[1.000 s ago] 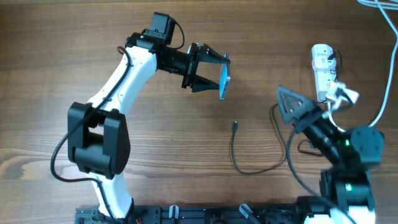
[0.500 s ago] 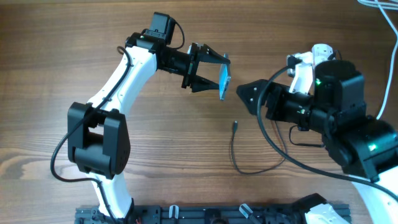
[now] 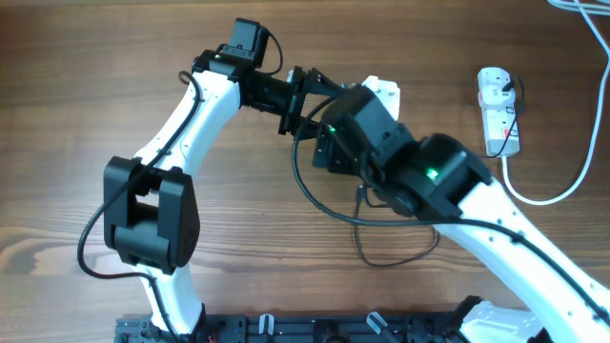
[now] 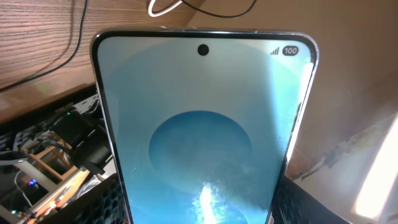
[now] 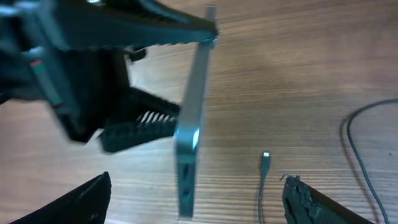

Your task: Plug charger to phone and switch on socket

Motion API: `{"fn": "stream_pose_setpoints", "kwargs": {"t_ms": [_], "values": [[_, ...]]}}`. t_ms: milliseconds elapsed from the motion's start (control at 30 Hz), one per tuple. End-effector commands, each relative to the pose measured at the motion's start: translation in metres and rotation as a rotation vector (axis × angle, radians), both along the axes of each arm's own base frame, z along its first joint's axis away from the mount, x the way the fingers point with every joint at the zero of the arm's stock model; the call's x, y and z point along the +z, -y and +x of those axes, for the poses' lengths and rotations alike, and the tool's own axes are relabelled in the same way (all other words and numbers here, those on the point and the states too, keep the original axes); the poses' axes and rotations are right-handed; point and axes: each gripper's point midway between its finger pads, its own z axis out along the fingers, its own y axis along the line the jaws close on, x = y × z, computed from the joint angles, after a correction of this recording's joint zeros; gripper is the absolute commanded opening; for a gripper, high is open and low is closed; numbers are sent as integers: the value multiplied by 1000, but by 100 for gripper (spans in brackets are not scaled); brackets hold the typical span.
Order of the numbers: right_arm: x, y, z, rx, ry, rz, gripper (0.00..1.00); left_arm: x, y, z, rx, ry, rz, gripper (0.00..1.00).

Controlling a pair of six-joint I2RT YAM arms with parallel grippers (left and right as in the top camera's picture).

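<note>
- White-and-black left arm point(image 3: 191, 114) rises from the near edge of the wooden worktop point(image 3: 76, 57), bends at the elbow and reaches right. Its left pincer point(image 5: 198, 70) clamps the phone point(image 4: 199, 137) between two black fingers, lifted off the wood and standing on edge.
- Right arm point(image 3: 496, 210) crosses in from the near right corner, with its wrist over the left pincer. The right pincer point(image 5: 196, 183) is spread wide, holding nothing and facing the phone's thin edge.
- The phone's screen is bright cyan-blue with a rounded blue shape in the middle. A small camera hole and "100" sit near its top end.
- The charger point(image 5: 263, 163) lies on the worktop near the phone but apart from it. Its thin black cable curls toward the near edge.
- The socket point(image 3: 498, 112) sits at the far right, well apart, with its white lead point(image 3: 562, 191) trailing off.
- From overhead, the right arm hides the phone and only the tips of the left pincer.
- The left wrist view cuts off the phone's lower end.
- The right wrist view is blurred, so no port can be made out, and the socket's switch is too small to read.
</note>
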Motion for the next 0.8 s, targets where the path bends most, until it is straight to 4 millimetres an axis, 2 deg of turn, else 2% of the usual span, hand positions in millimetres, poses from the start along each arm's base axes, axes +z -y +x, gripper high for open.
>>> {"fn": "stream_pose_setpoints", "kwargs": {"t_ms": [0,33,167,233,400,467,767], "values": [[5,2,13,-76,47,2,79,20,-1,0,-3,27,-36,61],[3,2,16,-83,52,-8,71,20,-1,0,-3,27,-36,61],[3,5,20,-120,68,-13,49,20,-1,0,-3,27,-36,61],[4,4,21,-119,71,-11,43,20,-1,0,-3,27,-36,61],[5,7,24,-133,88,-25,43,20,-1,0,-3,27,-36,61],[5,7,24,-133,89,-23,38,20,-1,0,-3,27,-36,61],[-3,3,28,-132,78,-35,38,20,-1,-1,-2,22,-36,62]]}}
